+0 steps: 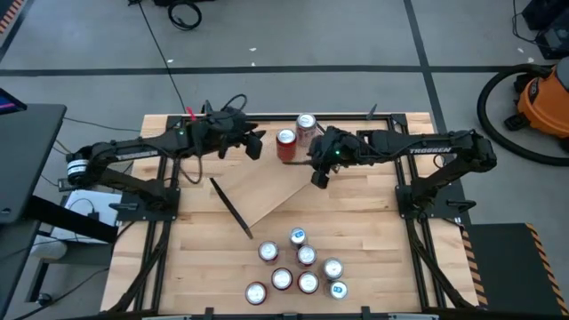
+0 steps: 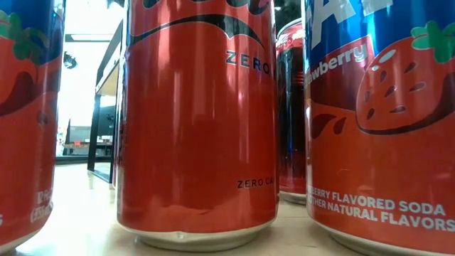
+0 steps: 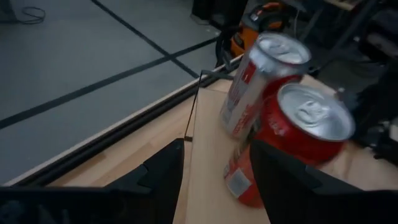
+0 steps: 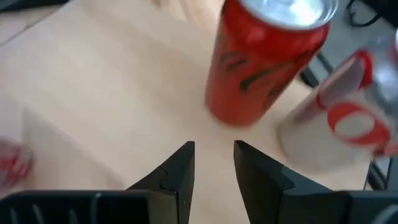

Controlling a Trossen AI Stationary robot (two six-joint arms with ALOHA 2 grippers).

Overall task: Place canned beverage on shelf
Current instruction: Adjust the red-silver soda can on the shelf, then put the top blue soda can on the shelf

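Standing on the shelf (image 1: 267, 191) near its far end, the red can (image 1: 285, 145) and silver can (image 1: 306, 127) sit close together. Both the left pincer (image 1: 254, 145) and right pincer (image 1: 318, 177) are released, holding nothing; a careless swing could topple either can.

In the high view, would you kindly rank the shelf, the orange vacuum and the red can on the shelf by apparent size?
1. shelf
2. orange vacuum, partly cut off at the picture's edge
3. red can
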